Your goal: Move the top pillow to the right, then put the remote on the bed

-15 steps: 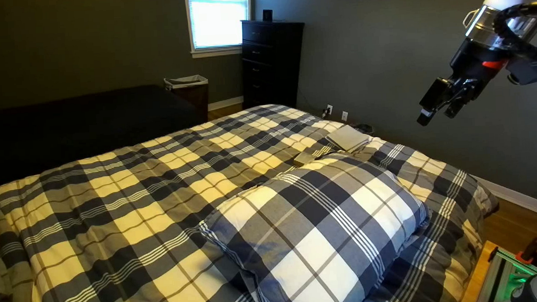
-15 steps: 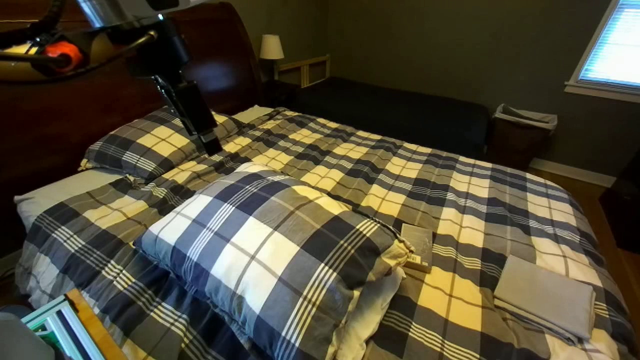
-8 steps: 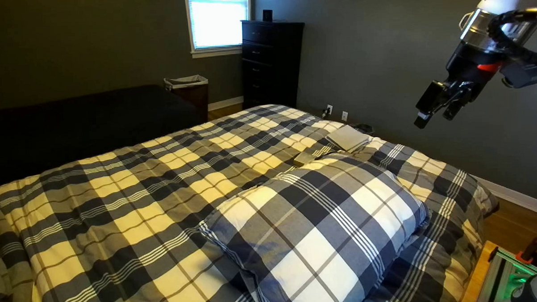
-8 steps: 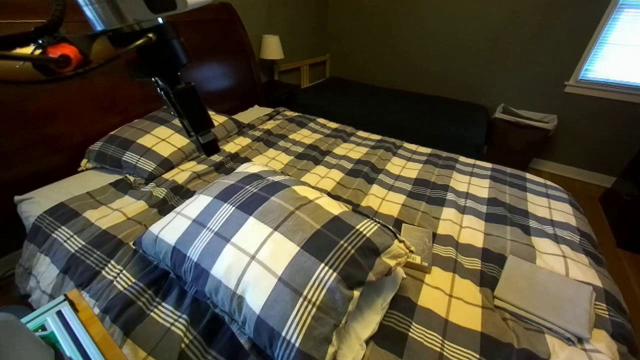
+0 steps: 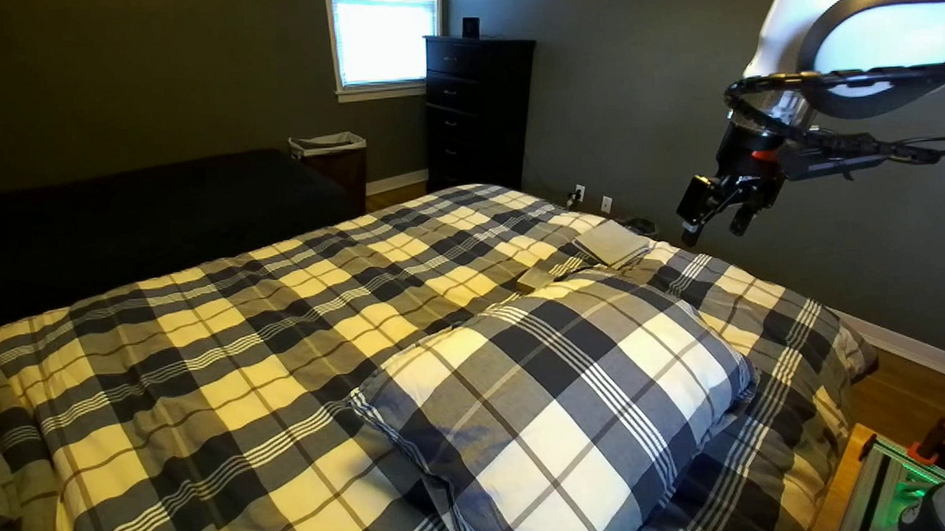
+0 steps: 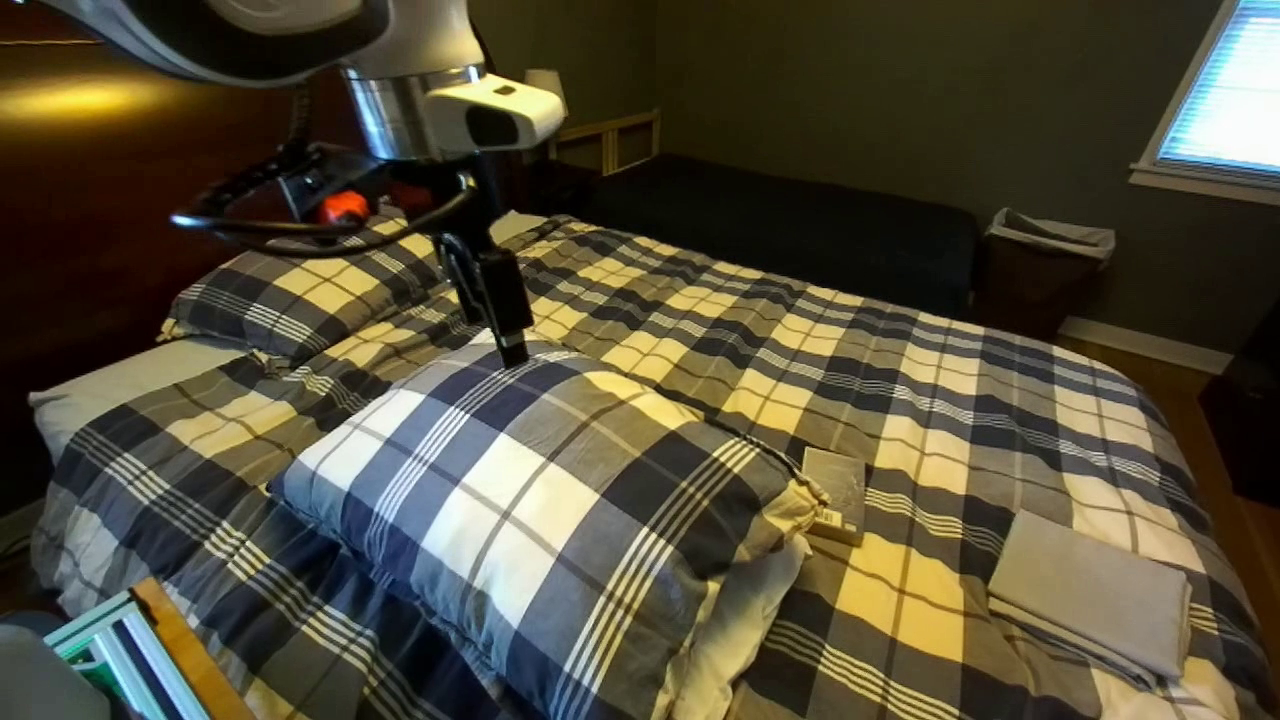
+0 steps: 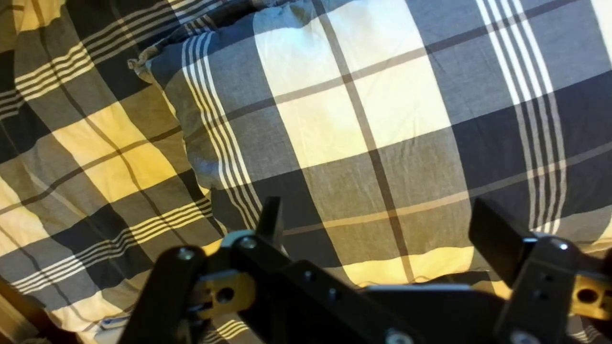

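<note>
The top pillow, large and plaid, lies on the bed in both exterior views (image 5: pixel 556 396) (image 6: pixel 520 480). It fills much of the wrist view (image 7: pixel 373 114). The bed (image 5: pixel 232 360) has a matching plaid comforter, which also shows in an exterior view (image 6: pixel 900 390). My gripper hangs in the air with its fingers apart and nothing between them, in both exterior views (image 5: pixel 715 229) (image 6: pixel 512 350). In the wrist view my gripper (image 7: pixel 377 215) is open over the pillow, near one of its edges. Contact with the pillow does not show. The remote is hidden or out of view.
A plain white pillow (image 6: pixel 745 620) sticks out under the plaid one. A small grey box (image 6: pixel 835 490) touches the pillow's corner. A folded grey cloth (image 6: pixel 1090 590) lies on the bed. Another plaid pillow (image 6: pixel 310 285) lies by the headboard. A wooden-edged stand (image 5: pixel 841 480) stands beside the bed.
My arm has come down and moved out over the bed, leftward in one exterior view and rightward in another, closer to the top pillow. The pillow has not moved. The gripper stays open.
</note>
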You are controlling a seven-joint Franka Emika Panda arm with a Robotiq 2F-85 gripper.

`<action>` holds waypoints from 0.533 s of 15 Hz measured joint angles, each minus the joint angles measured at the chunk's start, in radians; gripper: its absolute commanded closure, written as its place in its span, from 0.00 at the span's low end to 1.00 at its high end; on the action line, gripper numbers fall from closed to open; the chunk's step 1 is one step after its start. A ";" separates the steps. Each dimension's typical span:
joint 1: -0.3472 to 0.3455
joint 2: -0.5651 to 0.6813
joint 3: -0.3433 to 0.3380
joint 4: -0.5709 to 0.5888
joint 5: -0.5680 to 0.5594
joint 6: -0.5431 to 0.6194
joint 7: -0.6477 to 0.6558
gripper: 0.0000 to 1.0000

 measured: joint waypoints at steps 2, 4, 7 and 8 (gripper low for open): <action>-0.005 0.089 -0.023 0.030 0.000 0.035 -0.009 0.00; -0.005 0.158 -0.031 0.059 0.000 0.047 -0.012 0.00; -0.005 0.191 -0.031 0.080 0.000 0.047 -0.012 0.00; -0.005 0.190 -0.031 0.081 0.000 0.047 -0.012 0.00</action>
